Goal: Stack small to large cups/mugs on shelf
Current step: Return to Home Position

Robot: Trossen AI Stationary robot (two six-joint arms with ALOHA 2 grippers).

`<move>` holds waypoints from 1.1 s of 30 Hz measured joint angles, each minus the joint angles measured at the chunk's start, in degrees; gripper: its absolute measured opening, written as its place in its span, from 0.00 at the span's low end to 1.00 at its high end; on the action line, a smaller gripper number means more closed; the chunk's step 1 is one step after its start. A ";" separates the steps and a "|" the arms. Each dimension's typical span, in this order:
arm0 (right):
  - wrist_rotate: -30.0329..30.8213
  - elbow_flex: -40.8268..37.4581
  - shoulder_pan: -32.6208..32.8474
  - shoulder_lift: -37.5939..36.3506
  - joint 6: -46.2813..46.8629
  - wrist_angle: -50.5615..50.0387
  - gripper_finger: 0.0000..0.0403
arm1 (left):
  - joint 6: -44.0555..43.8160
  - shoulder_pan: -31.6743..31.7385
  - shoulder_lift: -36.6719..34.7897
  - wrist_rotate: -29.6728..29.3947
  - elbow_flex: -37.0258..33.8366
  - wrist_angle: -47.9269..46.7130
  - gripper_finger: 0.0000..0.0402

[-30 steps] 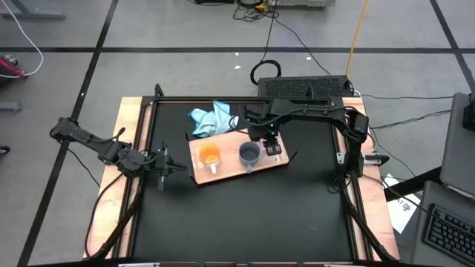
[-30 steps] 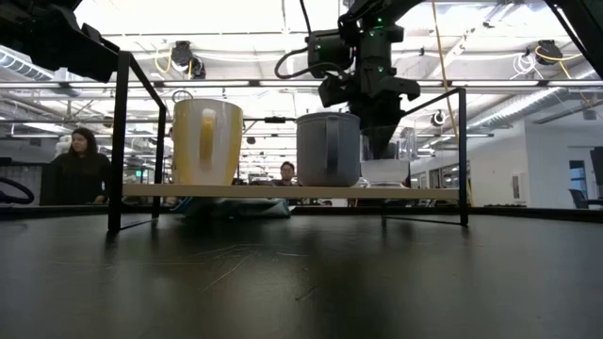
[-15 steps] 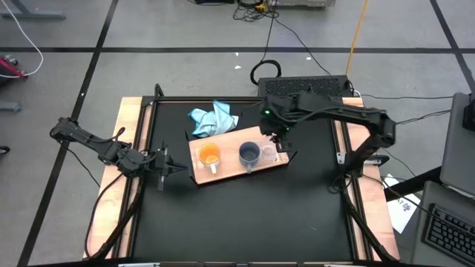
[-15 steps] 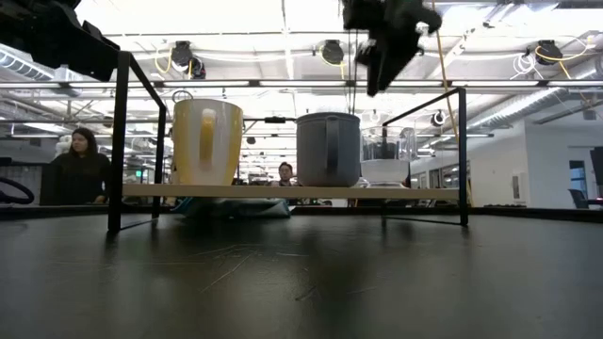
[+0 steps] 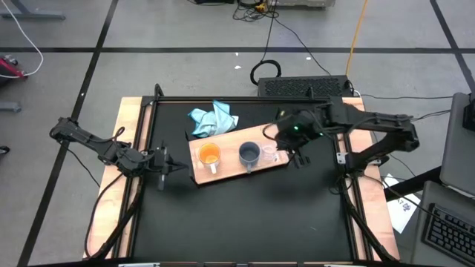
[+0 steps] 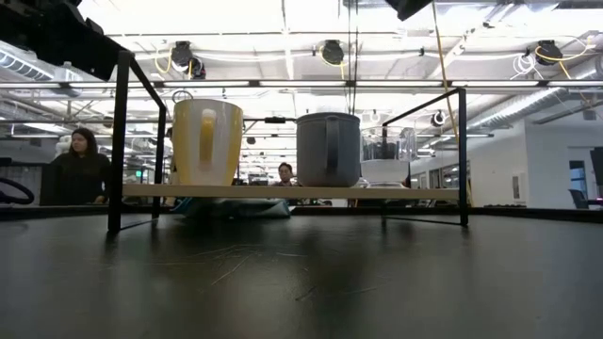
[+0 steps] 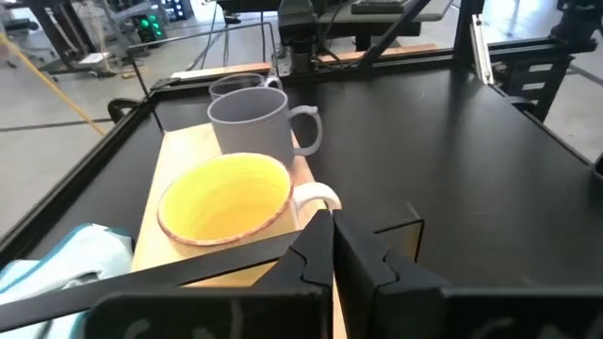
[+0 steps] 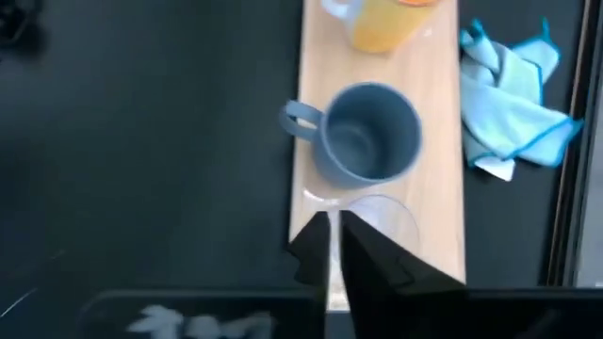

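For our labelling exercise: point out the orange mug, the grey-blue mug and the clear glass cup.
orange mug [image 5: 210, 155], high view, its orange inside.
grey-blue mug [image 5: 249, 153], high view, its open top.
clear glass cup [image 6: 386, 162], low view, its side wall.

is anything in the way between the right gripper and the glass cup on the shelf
Nothing visible does. The right gripper hangs raised near the end of the shelf where the glass cup stands, with no object between them. The grey-blue mug is on the cup's far side.
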 joint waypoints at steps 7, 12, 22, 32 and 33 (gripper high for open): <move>3.20 -9.70 3.89 -6.72 2.94 3.22 0.00 | 1.46 0.00 0.00 -1.62 0.00 1.57 0.00; 3.33 -17.79 3.89 -13.82 5.72 9.43 0.00 | 3.69 0.00 -0.12 -1.82 0.08 3.09 0.00; 3.24 -31.81 3.87 -29.10 9.38 21.98 0.00 | 8.74 -3.23 -6.45 -11.20 0.74 1.03 0.00; 3.24 -42.15 3.87 -42.39 11.26 29.61 0.00 | 8.87 -6.81 -17.26 -15.33 0.61 -3.76 0.00; 3.24 -43.37 3.87 -43.53 11.05 30.75 0.00 | 8.96 -7.10 -17.72 -15.35 0.61 -3.74 0.00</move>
